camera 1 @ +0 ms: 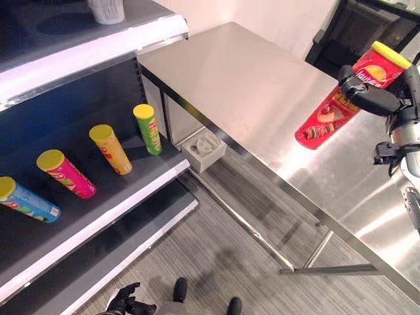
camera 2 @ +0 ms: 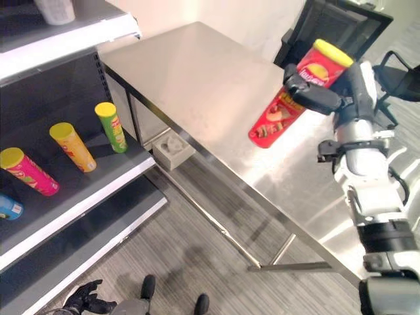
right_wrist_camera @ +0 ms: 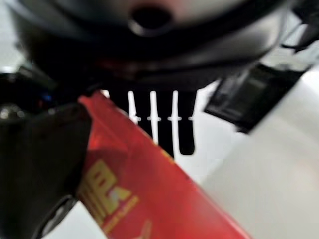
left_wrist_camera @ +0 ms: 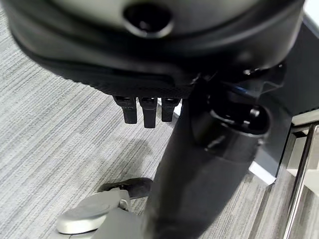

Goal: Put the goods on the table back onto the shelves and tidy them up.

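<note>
Nearest to us, low at the bottom of the head views, we see the left hand (camera 1: 125,300) hanging over the grey striped floor (camera 1: 216,262), its dark fingers loosely spread and closed on nothing. In its own wrist view the fingertips (left_wrist_camera: 144,112) point down at that same floor, touching nothing.

Further out on our right, the right hand (camera 2: 315,92) is wrapped around a red can of crisps (camera 1: 341,98) with a yellow lid. We see the thumb across the front of the tube near its upper end and the fingers curled behind it, so the grip is a closed clasp on the can. The can is tilted, lid up and away, base pointing down toward the steel table (camera 1: 249,85), and it is lifted clear of the tabletop. In the right wrist view the red can runs between the thumb and the row of fingers (right_wrist_camera: 164,124).

To our left, the middle shelf (camera 1: 98,216) carries four cans standing side by side, well apart from the red one: a blue can (camera 1: 27,200), a pink can (camera 1: 65,173), an orange can (camera 1: 110,149) and a green can (camera 1: 147,128), each with a yellow lid.

Farthest off, on the top shelf (camera 1: 98,46), stands a white container (camera 1: 106,10).
</note>
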Robot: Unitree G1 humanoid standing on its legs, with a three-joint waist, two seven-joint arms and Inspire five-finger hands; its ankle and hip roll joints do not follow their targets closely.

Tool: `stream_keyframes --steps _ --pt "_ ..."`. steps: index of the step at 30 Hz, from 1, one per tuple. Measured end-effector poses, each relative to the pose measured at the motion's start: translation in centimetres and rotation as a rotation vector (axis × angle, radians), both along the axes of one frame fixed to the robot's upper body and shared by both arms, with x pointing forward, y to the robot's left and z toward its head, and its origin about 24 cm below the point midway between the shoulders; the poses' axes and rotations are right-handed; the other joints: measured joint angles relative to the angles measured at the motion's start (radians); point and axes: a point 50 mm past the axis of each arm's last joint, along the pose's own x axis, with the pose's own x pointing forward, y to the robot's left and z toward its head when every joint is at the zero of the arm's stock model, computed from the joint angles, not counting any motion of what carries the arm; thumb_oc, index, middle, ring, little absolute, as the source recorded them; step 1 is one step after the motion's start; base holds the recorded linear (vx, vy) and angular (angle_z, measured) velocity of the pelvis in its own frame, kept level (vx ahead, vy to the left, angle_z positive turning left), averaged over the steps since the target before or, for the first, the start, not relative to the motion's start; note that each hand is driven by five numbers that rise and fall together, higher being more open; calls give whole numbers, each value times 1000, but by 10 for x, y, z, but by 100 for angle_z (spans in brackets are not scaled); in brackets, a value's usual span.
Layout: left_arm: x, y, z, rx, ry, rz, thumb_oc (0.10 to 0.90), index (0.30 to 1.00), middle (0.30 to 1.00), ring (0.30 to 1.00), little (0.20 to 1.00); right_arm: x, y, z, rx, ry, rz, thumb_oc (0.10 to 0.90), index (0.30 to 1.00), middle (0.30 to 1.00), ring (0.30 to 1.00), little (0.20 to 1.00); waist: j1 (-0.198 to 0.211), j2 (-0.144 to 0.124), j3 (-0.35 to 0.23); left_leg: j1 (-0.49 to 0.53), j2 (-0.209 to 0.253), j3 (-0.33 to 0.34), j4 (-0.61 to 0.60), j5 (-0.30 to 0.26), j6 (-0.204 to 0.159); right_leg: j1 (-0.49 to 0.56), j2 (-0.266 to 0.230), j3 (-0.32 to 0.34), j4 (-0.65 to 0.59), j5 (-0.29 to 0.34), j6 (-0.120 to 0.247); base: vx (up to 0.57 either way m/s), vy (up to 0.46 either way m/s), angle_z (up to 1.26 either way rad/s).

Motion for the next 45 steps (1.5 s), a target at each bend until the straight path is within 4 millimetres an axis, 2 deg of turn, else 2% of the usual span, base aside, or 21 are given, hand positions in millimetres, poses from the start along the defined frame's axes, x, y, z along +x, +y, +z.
stream_keyframes --steps 8,13,14,16,17,18,19,20,22,24,25,26,27,29,32,33,35,38,41,42,45 --pt "-1 -4 -1 -16 -1 1 800 900 900 900 900 -20 41 22 67 -238 252 400 300 300 300 300 50 36 -14 -57 35 -61 12 33 -52 -21 61 -41 7 -15 -21 -163 -173 21" --pt "7 -3 1 -22 -14 -21 800 900 900 900 900 -26 51 30 26 -255 346 400 300 300 300 300 76 90 20 -149 88 -116 13 97 -147 -50 130 -136 7 -24 -89 -225 -90 65" --pt "11 -3 2 -22 -22 -24 800 900 900 900 900 -28 51 33 19 -258 351 400 300 300 300 300 83 99 30 -166 105 -75 11 95 -171 -56 136 -157 7 -14 -127 -280 -48 61" --pt "10 3 3 -12 -22 -7 800 900 900 900 900 -27 56 30 11 -245 387 400 300 300 300 300 86 53 62 -196 132 123 100 -10 -64 -78 87 -186 8 7 -162 -267 -39 28" --pt "5 6 3 -13 -13 15 800 900 900 900 900 -27 60 26 3 -225 403 400 300 300 300 300 74 9 86 -192 133 171 237 -56 -106 -75 34 -193 9 15 -157 -181 7 32" --pt "0 4 0 -26 6 30 800 900 900 900 900 -28 61 24 -4 -215 414 400 300 300 300 300 54 -1 91 -174 141 185 318 -86 -128 -60 9 -200 9 18 -149 -122 35 36" --pt "-1 3 -1 -30 11 31 800 900 900 900 900 -28 62 23 -6 -213 417 400 300 300 300 300 48 0 92 -167 147 195 328 -87 -132 -55 2 -204 9 18 -149 -92 34 76" --pt "-21 1 -7 -35 68 33 800 900 900 900 900 -33 65 17 -12 -199 437 400 300 300 300 300 -21 51 76 11 243 279 393 -96 -148 20 -24 -255 17 11 -124 -236 143 71" --pt "-15 2 -5 -23 57 7 800 900 900 900 900 -39 68 18 -34 -210 461 400 300 300 300 300 -63 74 63 92 198 281 264 -71 -147 4 -90 -267 78 15 -73 -289 173 94" --pt "17 -14 -3 -55 -6 -36 800 900 900 900 900 -39 57 -4 -29 -98 418 400 300 300 300 300 -110 101 56 120 137 377 194 -12 -34 -26 -210 -341 332 -8 -66 -234 186 185" --pt "24 -24 -1 -67 -36 -83 800 900 900 900 900 -38 59 -18 -40 -23 435 400 300 300 300 300 -130 145 -5 119 141 419 128 -11 -13 -75 -188 -369 353 -74 6 -324 373 245" --pt "50 -21 15 -44 -131 -160 800 900 900 900 900 -41 68 -17 -78 -20 492 400 300 300 300 300 -123 128 -44 100 93 430 26 -8 22 -135 -122 -387 144 -17 -11 -317 391 209" --pt "62 -21 21 -38 -169 -178 800 900 900 900 900 -41 70 -18 -69 -23 503 400 300 300 300 300 -119 102 -46 103 66 402 0 -26 6 -155 -118 -379 115 84 -76 -364 465 151" --pt "51 -26 15 -49 -130 -203 800 900 900 900 900 -36 80 -35 -53 26 527 400 300 300 300 300 -53 111 -52 92 63 393 0 -51 -3 -167 -121 -382 131 114 -67 -252 329 37" --pt "18 -19 4 -45 -36 -166 800 900 900 900 900 -34 81 -39 -82 47 503 400 300 300 300 300 -51 103 -48 73 29 370 0 -68 5 -170 -157 -384 124 124 -42 -211 159 23" --pt "0 -11 0 -32 20 -142 800 900 900 900 900 -33 82 -42 -94 50 490 400 300 300 300 300 -56 93 -43 66 14 354 0 -68 5 -162 -176 -380 122 133 -29 -300 144 53" --pt "-3 -3 -1 -8 50 -139 800 900 900 900 900 -39 78 -51 -79 62 464 400 300 300 300 300 -85 93 -33 36 10 291 16 -63 27 -179 -196 -205 187 124 -14 -214 136 86" --pt "-1 10 4 42 52 -157 800 900 900 900 900 -41 74 -65 -95 118 435 400 300 300 300 300 -77 75 -9 26 4 236 18 -49 46 -179 -190 -9 246 63 62 -60 56 62" --pt "-8 15 4 56 75 -156 800 900 900 900 900 -41 76 -68 -105 129 445 400 300 300 300 300 -62 70 -3 26 5 206 7 -38 36 -145 -167 5 213 14 92 -15 -23 33" --pt "-10 16 4 58 80 -149 800 900 900 900 900 -41 77 -68 -114 132 444 400 300 300 300 300 -61 66 -2 29 8 191 0 -27 24 -113 -124 11 158 -20 88 -13 -66 23" --pt "-20 9 -1 32 96 -126 800 900 900 900 900 -40 84 -73 -139 142 461 400 300 300 300 300 -63 70 -2 24 31 188 0 -12 1 -43 -62 31 8 21 51 -2 -87 5"
